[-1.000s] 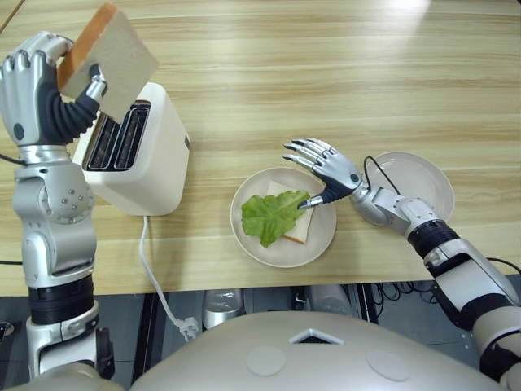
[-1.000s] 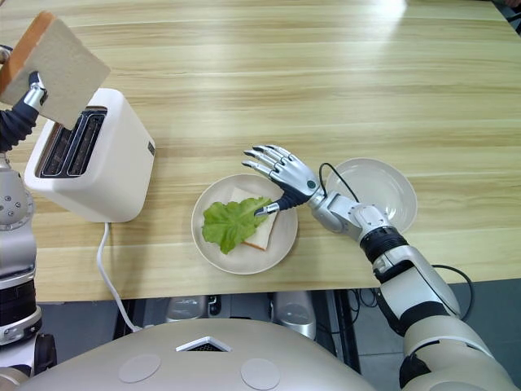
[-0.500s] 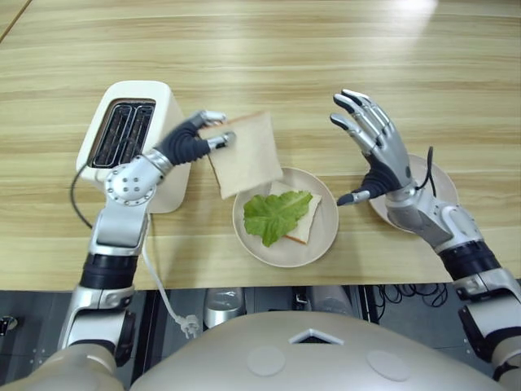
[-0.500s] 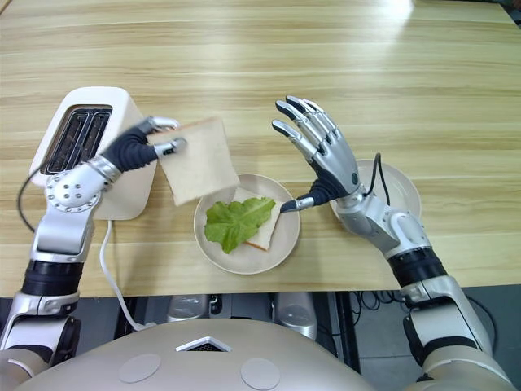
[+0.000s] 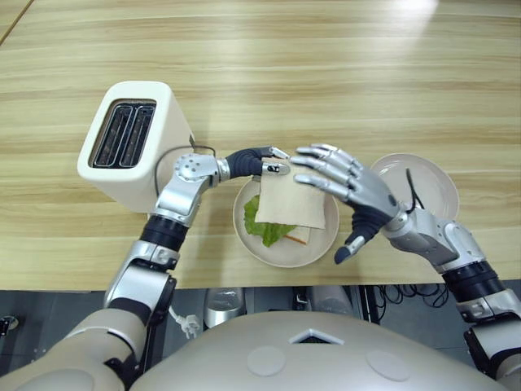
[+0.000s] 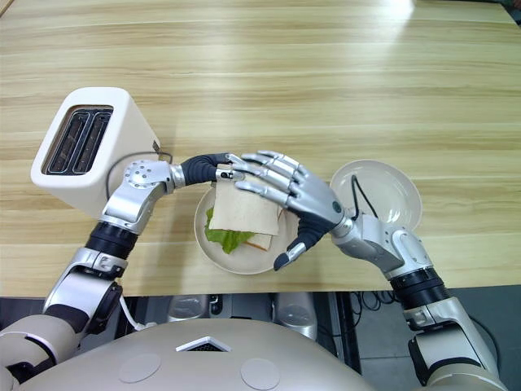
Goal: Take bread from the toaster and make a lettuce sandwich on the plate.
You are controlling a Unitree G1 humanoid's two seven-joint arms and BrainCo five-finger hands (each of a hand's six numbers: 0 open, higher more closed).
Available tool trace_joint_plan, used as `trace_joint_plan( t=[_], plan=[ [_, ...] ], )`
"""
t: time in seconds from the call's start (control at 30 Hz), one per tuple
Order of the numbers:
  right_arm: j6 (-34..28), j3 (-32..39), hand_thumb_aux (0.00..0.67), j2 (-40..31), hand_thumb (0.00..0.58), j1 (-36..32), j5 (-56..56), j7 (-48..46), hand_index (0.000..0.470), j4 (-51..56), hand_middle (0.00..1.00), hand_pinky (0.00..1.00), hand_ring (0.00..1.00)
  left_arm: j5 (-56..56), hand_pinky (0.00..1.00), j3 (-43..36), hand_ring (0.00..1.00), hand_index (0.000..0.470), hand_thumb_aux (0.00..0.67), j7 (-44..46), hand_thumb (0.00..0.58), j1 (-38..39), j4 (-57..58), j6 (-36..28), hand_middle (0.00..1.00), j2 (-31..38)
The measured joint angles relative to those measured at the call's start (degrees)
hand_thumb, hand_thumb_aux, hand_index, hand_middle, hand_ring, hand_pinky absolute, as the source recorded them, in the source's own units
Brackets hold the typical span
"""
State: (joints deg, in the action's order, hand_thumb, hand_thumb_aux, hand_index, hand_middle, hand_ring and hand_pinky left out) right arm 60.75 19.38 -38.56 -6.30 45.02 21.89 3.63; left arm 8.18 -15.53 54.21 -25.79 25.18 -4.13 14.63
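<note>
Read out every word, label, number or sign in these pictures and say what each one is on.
There is no readable text.
Toaster: no word, number or sign can be made out on its top or side.
Plate and empty plate: plain, no print.
Slice of bread: no marking.
Table: bare wood grain, no label.
</note>
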Motion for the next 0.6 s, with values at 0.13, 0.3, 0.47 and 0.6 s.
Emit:
trace_joint_plan(
  t=[0.13, 0.3, 0.47, 0.6],
  plan=[
    [0.25, 1.68, 0.000, -0.80, 0.000, -0.13, 3.45, -4.49, 0.000, 2.29, 0.00, 0.00, 0.00, -3.02, 1.00, -0.49, 1.00, 0.460, 0.670, -0.78, 0.580, -1.74, 6.25, 3.39, 1.00, -1.01],
    [-1.85, 4.02, 0.000, -0.97, 0.000, -0.66, 6.35, -9.75, 0.000, 4.80, 0.00, 0.00, 0.00, -3.75, 1.00, -0.58, 1.00, 0.460, 0.670, 0.66, 0.580, -2.84, 8.22, 5.36, 1.00, -1.83],
    [-2.34, 4.17, 0.000, -0.85, 0.000, -0.66, 6.85, -10.42, 0.000, 4.73, 0.00, 0.00, 0.00, -4.27, 1.00, -0.59, 1.00, 0.460, 0.670, 2.03, 0.580, -2.85, 8.39, 5.55, 1.00, -1.27],
    [-3.13, 4.32, 0.000, -0.84, 0.000, -0.66, 6.94, -10.95, 0.000, 4.75, 0.00, 0.00, 0.00, -5.44, 1.00, -0.66, 1.00, 0.460, 0.670, 2.91, 0.580, -3.42, 8.55, 5.95, 1.00, -0.14]
  ],
)
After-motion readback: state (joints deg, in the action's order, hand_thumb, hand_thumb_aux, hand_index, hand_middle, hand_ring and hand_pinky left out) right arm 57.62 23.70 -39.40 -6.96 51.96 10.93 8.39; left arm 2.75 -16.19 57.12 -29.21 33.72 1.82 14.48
